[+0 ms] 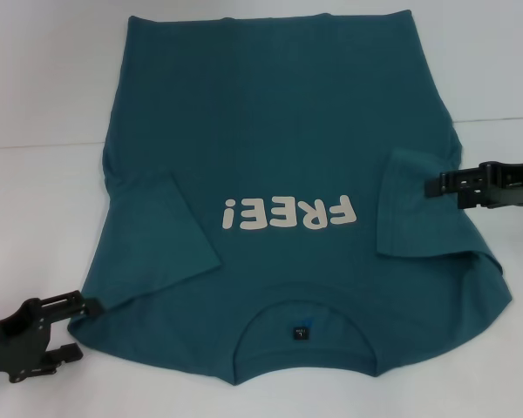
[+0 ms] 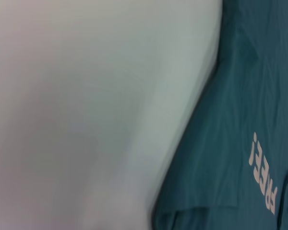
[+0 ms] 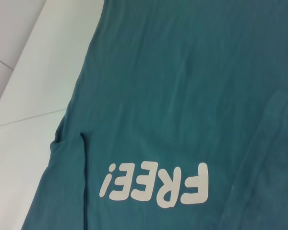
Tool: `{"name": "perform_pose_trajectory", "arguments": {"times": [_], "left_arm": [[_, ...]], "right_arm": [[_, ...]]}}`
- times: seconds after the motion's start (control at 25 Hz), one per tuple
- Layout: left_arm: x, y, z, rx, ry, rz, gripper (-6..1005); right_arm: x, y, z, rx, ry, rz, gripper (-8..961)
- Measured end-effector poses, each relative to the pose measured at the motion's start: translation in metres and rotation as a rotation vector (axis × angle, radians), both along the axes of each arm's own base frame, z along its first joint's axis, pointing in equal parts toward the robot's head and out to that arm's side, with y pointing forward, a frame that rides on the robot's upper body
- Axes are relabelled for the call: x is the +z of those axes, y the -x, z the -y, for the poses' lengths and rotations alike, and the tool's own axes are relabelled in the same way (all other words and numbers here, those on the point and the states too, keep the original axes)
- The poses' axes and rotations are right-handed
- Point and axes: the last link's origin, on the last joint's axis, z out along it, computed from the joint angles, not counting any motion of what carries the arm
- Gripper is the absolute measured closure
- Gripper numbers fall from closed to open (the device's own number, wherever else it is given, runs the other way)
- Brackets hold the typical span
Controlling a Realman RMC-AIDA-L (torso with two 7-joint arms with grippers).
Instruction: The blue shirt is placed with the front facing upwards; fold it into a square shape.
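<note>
Lying front-up across the middle of the white table (image 1: pixel 44 104), the blue shirt (image 1: pixel 279 122) has both sleeves folded inward. The left end effector (image 1: pixel 87 306) sits at lower left, touching the shirt's shoulder edge; the right end effector (image 1: pixel 446 183) reaches in level from the right edge beside the folded sleeve. The left one is open; whether the right one is apart or together, I cannot tell. White print reads "FREE!" upside down; the neck label is illegible.

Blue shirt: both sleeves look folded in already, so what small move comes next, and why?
Probably bring the left gripper in onto the near shoulder corner of the blue shirt. Both sleeves already lie folded onto the body beside the FREE! print, and the collar end is nearest the robot. The right gripper sits at the right sleeve edge. Folding lengthwise seems next.
</note>
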Motion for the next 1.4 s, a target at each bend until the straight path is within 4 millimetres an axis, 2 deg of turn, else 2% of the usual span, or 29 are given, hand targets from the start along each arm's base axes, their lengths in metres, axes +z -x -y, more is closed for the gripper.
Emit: {"name": "perform_pose_trajectory", "arguments": {"times": [0.88,1.4], "left_arm": [[-0.007,-0.004,-0.011,0.002,0.020,-0.010,160],[-0.010,-0.031,-0.034,-0.104,-0.032,0.032,158]], "right_arm": [[0.002,0.000,0.000,-0.005,-0.009,-0.011,97],[0.001,-0.001,0.001,-0.009,-0.011,-0.016,97]]}}
